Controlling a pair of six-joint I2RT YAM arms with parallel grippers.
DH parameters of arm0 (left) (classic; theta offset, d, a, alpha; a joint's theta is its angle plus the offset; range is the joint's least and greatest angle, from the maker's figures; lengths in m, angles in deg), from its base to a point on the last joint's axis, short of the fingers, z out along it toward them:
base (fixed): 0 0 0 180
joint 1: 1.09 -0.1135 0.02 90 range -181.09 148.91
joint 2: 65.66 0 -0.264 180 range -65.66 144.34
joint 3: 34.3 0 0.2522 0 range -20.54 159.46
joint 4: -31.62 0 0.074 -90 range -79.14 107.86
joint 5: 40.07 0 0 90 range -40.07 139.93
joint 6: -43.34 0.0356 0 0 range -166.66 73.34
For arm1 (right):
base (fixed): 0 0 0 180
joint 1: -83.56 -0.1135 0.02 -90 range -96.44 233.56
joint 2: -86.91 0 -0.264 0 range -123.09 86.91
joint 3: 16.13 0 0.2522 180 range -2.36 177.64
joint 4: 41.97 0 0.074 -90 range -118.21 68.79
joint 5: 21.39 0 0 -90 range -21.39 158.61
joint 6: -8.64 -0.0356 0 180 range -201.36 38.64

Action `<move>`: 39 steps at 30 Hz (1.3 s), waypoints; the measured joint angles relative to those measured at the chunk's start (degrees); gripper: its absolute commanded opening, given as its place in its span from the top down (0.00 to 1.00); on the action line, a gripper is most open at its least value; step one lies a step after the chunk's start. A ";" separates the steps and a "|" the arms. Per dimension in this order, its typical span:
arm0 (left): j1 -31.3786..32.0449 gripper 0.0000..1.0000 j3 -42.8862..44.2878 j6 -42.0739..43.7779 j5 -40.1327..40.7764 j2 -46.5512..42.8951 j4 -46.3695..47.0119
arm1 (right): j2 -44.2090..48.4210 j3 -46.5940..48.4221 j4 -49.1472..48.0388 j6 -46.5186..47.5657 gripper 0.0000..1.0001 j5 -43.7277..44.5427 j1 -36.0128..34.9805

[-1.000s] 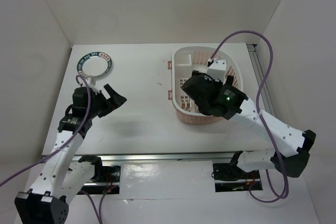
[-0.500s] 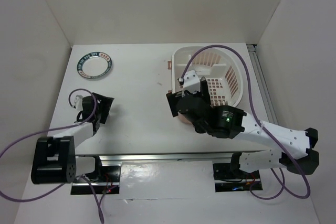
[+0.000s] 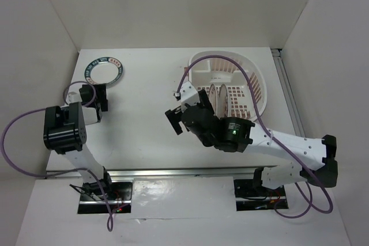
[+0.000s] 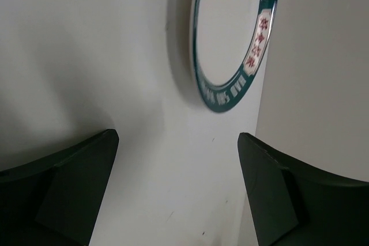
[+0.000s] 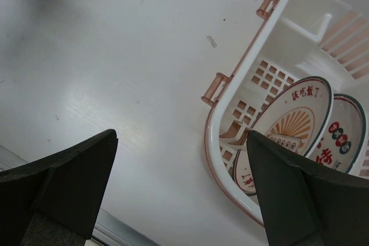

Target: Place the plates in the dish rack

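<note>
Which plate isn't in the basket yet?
The round white plate with the dark green rim, lying flat on the table. The orange sunburst plate and the red-motif plate stand on edge inside the oval white plastic basket.

In the left wrist view the top edge cuts the green-rimmed plate (image 4: pixel 230 33) down to its lower arc, and its rim lettering is blurred. In the right wrist view the rack (image 5: pixel 244 64) runs off the right edge. A gripper finger hides the lower part of the sunburst plate (image 5: pixel 288 122), which overlaps the red-marked plate (image 5: pixel 343 133). From above, the right arm (image 3: pixel 253 136) covers the rack's near side.
</note>
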 measured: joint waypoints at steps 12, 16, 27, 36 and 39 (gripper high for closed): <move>-3.26 0.14 22.14 -1.36 -5.60 16.72 -3.54 | -4.83 -2.45 -6.95 2.64 0.00 0.04 -0.61; -3.54 0.51 25.16 -1.01 -6.97 19.10 -5.64 | -4.85 -2.40 -7.98 2.56 0.00 0.11 -0.92; -5.35 1.00 30.01 0.15 -12.59 22.47 -11.93 | -3.93 -2.40 -7.85 1.22 0.00 0.55 -2.75; -2.64 1.00 16.26 8.83 -22.05 8.66 -16.22 | -0.81 -2.38 -12.61 4.02 0.00 -9.33 4.57; 3.10 1.00 8.48 12.15 -25.18 -0.15 -17.00 | -0.94 -0.24 -15.58 4.68 0.00 -19.41 16.20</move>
